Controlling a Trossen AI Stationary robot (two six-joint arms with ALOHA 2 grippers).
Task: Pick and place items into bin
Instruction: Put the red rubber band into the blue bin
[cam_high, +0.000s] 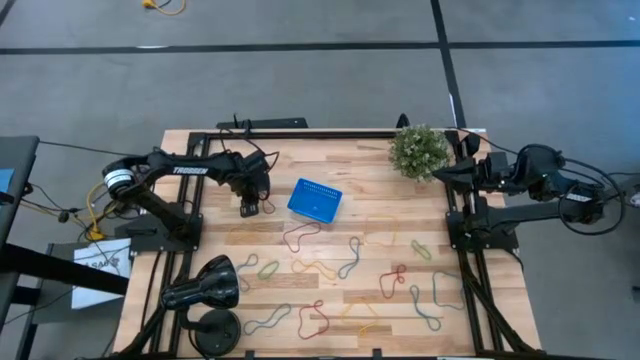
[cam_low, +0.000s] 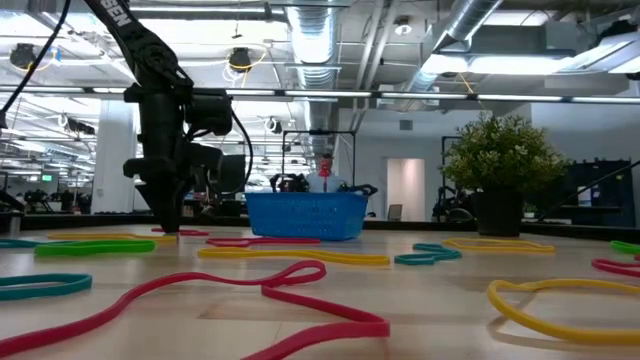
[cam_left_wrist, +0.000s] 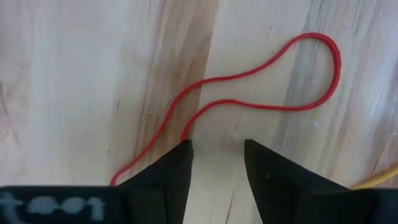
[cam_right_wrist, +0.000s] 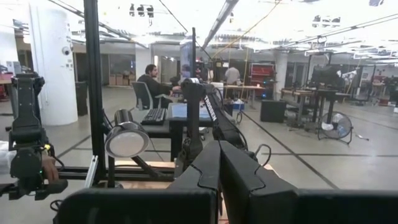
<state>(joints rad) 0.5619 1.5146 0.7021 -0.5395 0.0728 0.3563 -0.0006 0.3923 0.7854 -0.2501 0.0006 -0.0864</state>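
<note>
Left tool (cam_left_wrist: 216, 163) down at bench (cam_high: 370, 160), matte black wedge fingers (cam_left_wrist: 171, 171) apart, narrow gap, nothing between them. Tips just short of a thin red loop (cam_left_wrist: 273, 81): smooth rubbery cord, pinched to a long narrow teardrop, long axis running away from the tool, rounded end farthest off. Same red loop (cam_high: 262, 209) just left of the bin (cam_high: 316, 199) in high view.

Bin: small bright blue plastic basket, perforated walls, rectangular, slightly skewed on bench, beside left tool. Pale wood-strip bench, visible grain.

Remaining loops (cam_high: 330, 272), red, green, yellow, blue, scattered flat over near half of bench, floppy irregular outlines.

Right tool (cam_right_wrist: 219, 168) closed, parked high over right side of bench near potted plant (cam_high: 418, 151).
</note>
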